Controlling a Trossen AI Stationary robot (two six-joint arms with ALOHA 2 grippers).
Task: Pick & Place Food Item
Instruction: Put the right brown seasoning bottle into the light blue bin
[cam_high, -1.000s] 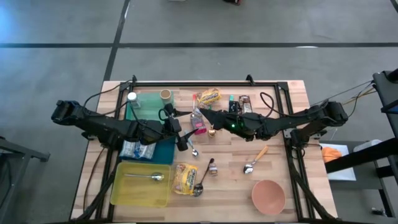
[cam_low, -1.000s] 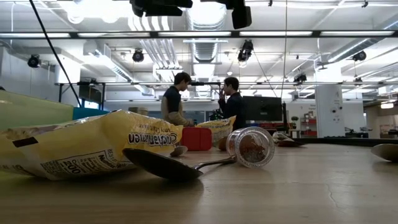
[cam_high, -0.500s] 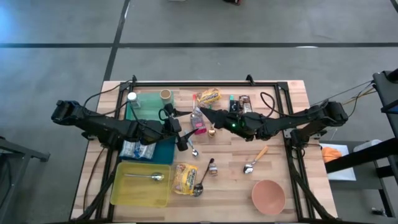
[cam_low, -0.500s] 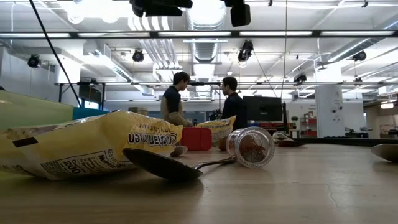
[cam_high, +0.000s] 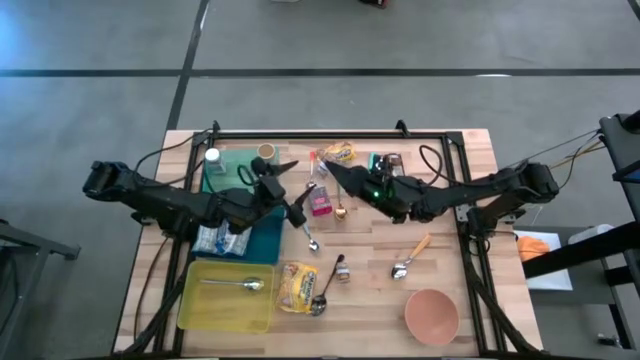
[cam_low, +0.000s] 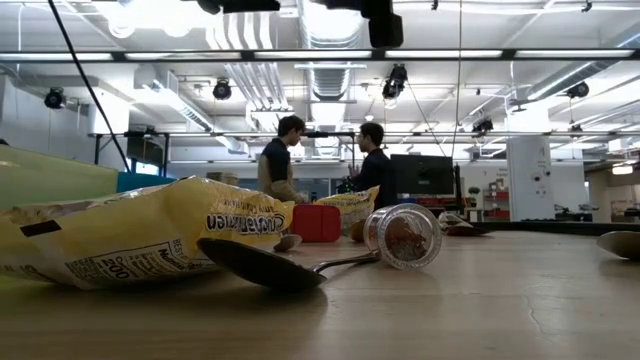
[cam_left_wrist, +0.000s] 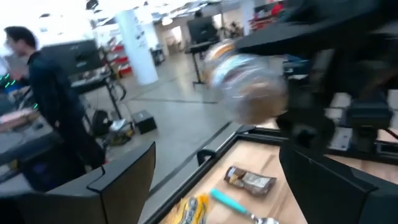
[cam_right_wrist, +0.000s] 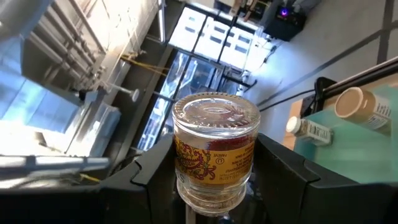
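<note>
Holding a spice jar (cam_right_wrist: 215, 155) in its jaws, the right gripper (cam_high: 335, 172) faces the wide-open left gripper (cam_high: 283, 185) above a spoon (cam_high: 310, 240)

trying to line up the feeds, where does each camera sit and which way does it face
High view: above the table, looking straight down; both arms show, left gripper and right gripper.
Low view: at tabletop height, looking level past a yellow bag into the room; no gripper identifiable.
Left wrist: looks past its fingers at the table's edge.
Right wrist: looks at the held spice jar.
Shared: the yellow bag also shows from above.
</note>
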